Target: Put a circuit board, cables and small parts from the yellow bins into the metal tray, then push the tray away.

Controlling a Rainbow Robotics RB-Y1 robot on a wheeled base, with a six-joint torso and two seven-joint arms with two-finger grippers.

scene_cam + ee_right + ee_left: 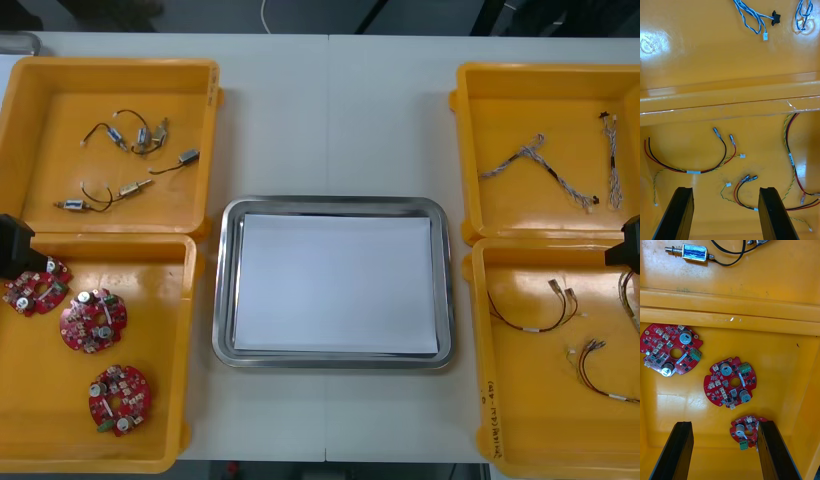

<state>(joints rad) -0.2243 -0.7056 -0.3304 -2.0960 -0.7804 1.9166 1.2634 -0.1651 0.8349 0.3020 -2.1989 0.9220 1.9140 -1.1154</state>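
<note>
Over the near left yellow bin (30, 400), the left hand (725, 424) hangs with fingers spread, three round red circuit boards (730, 381) below it. Opposite, the right hand (725, 189) hangs spread above red and yellow cables (696, 171) carrying small white tags, in the near right yellow bin (540, 430), whose rim bears writing too small to read. Between the bins the metal tray (226, 330), white inside, sits on the surface (330, 120).
</note>
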